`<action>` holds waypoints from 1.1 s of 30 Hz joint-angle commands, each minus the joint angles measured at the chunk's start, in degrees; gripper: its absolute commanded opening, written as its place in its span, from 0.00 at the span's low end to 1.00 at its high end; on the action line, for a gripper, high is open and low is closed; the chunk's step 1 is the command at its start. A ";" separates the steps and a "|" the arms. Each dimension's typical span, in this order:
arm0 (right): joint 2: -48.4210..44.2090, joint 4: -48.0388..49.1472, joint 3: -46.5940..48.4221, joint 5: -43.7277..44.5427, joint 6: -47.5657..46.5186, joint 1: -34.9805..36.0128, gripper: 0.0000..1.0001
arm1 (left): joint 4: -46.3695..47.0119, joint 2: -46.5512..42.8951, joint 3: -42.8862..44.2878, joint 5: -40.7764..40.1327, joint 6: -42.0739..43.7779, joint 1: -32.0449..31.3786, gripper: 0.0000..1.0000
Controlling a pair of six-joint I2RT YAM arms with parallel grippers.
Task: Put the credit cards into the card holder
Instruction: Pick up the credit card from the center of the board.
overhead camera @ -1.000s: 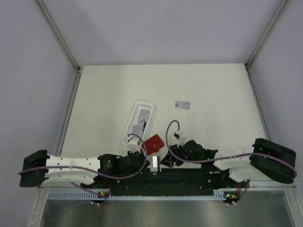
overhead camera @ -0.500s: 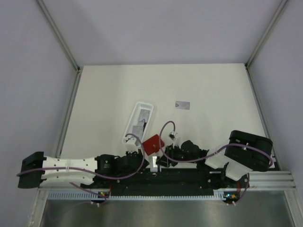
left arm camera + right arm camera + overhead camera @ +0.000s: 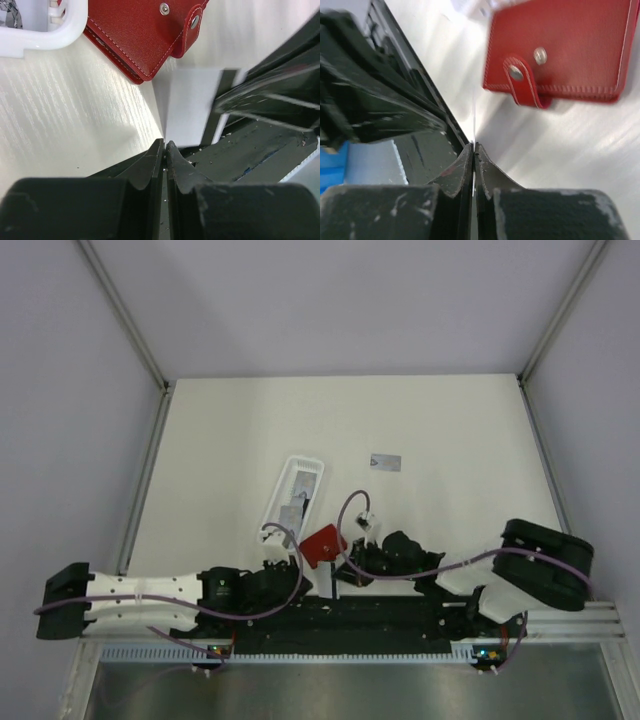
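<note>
While left fingers and right fingers both sit pressed together on one thin grey rectangular credit card, card lies nearly flat between them. Small red leather-like card holder lies on tabletop just beyond fingertips, clasp tab unsnapped. Risks: two grips pulling against each other, so card bends or slips free; holder looks closed, so no pocket to slide into.
</note>
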 commanded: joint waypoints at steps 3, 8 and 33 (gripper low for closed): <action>-27.36 -28.16 6.59 21.43 -11.25 -0.60 0.00 | -2.55 -3.53 1.32 -3.24 -0.26 0.16 0.12; -43.03 -47.08 11.95 27.92 -15.57 -1.82 0.00 | -2.56 -9.06 3.07 -4.82 5.60 0.25 0.27; -45.34 -28.75 16.01 -28.95 -0.73 -11.76 0.00 | 18.53 -12.33 13.71 14.07 30.76 0.25 0.85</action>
